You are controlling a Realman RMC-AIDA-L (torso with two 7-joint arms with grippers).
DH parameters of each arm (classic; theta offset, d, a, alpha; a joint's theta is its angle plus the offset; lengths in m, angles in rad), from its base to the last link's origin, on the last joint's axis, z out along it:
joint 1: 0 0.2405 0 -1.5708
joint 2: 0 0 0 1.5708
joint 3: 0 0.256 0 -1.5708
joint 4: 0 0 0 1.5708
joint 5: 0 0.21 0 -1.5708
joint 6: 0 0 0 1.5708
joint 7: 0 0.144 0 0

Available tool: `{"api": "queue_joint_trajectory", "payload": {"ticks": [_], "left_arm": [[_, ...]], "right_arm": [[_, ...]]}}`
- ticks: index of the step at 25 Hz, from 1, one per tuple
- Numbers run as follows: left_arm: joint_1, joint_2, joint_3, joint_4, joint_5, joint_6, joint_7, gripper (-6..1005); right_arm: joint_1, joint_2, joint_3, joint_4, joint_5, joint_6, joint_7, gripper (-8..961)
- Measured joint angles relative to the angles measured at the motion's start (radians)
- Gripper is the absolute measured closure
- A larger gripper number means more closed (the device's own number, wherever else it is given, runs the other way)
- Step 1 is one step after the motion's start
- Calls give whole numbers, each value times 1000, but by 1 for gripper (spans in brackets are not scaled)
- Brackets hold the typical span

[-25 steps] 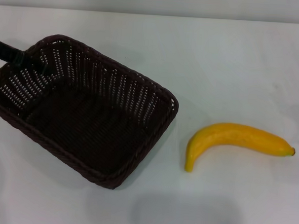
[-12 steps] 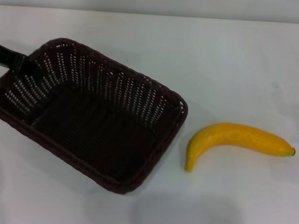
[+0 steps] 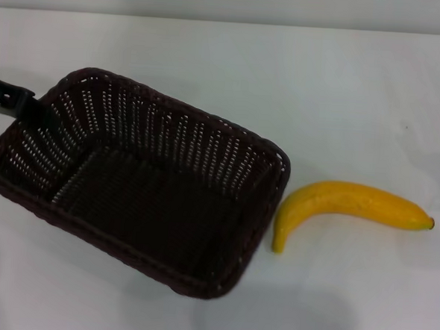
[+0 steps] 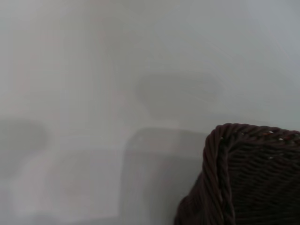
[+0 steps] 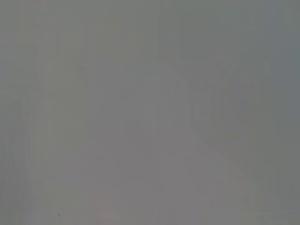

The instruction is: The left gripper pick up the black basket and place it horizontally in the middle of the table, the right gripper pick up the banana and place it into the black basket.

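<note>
The black basket point(image 3: 178, 143) sits left of centre on the white table point(image 3: 344, 90), turned at a slant, its right end almost touching the banana. My left gripper point(image 3: 29, 108) reaches in from the left edge and is shut on the middle of the basket's short left rim. A basket corner also shows in the left wrist view point(image 4: 243, 183). The yellow banana point(image 3: 344, 204) lies on the table to the right of the basket, dark tip pointing right. My right gripper is out of view; the right wrist view shows only blank grey.
The table's far edge point(image 3: 229, 21) runs across the top of the head view. Bare white tabletop lies behind, in front of and to the right of the banana.
The basket has slid to the right and turned somewhat, its right end now close to the banana. My left gripper has moved with it. The banana has not moved.
</note>
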Motion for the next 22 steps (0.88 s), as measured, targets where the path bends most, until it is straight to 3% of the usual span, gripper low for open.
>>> {"api": "queue_joint_trajectory", "payload": {"ticks": [8,16,22], "left_arm": [[78,27,-174,-6,-132,-85,66,811],[202,36,-183,-59,-343,-85,21,804],[279,16,-198,-69,-427,-25,-41,798]], "right_arm": [[-8,-1,4,2,0,-1,-2,96],[-23,-3,15,-5,10,-10,-8,95],[-26,-5,35,-20,12,-47,-9,95]]}}
